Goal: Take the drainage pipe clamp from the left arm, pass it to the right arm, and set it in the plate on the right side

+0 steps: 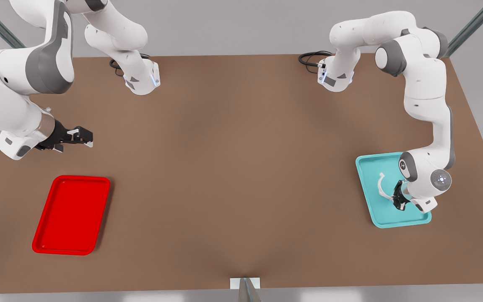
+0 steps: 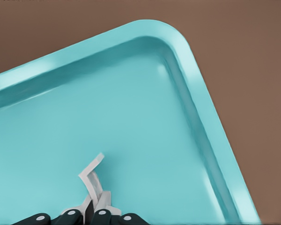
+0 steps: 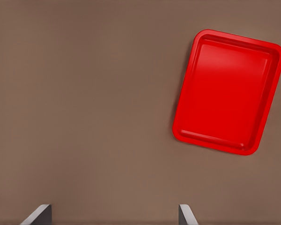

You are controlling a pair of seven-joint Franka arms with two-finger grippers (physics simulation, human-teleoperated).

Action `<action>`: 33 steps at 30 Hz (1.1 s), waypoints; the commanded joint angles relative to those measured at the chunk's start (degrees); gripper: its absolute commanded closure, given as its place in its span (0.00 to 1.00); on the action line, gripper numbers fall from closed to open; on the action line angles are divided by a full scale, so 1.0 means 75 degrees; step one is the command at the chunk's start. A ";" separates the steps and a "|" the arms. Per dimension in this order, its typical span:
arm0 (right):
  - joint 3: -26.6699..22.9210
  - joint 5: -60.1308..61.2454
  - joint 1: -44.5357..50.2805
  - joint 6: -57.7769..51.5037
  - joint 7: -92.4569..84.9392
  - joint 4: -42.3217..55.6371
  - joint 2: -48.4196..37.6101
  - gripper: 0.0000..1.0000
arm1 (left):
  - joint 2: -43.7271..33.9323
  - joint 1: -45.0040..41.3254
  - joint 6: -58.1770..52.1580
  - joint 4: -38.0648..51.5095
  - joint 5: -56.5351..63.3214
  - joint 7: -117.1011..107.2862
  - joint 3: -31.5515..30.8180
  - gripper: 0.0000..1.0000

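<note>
Matte brown counter (image 1: 233, 176), pale grey surround. Teal tray (image 1: 371, 201) at front view's right, glossy, rounded corners, raised rim; inside it drainage pipe clamp (image 1: 382, 184), thin white curved strap. Left gripper (image 1: 397, 200) fingers (image 2: 103, 199) clenched on clamp's end. Red plate (image 1: 71, 214) at front view's left, bare. Right gripper (image 1: 83, 136) hovers above counter near plate, waiting, fingers (image 3: 40, 214) spread apart.

White clamp (image 1: 381, 184) in teal tray (image 1: 369, 167); red plate (image 1: 71, 214) bare.

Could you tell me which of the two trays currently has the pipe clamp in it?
The teal tray, at the front view's right: the white pipe clamp sits in it, pinched by the left gripper. The red tray holds nothing.
</note>
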 commanded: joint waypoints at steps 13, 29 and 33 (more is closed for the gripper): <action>-0.0006 0.0004 -0.0028 -0.0005 -0.0130 -0.0014 -0.0008 0.00 | -0.0925 -0.3035 -0.3619 0.2136 -0.1683 -0.5071 -0.0082 0.79; 0.0065 0.0051 0.0031 0.0065 -0.0048 -0.0003 -0.0008 0.00 | -0.0421 -0.5718 0.0013 0.3472 -0.1930 -1.6825 -0.0422 0.79; 0.0076 0.0227 0.0089 0.0429 0.0046 -0.0014 0.0320 0.00 | 0.0071 -0.6199 0.1197 0.3882 -0.1930 -1.7880 -0.0433 0.79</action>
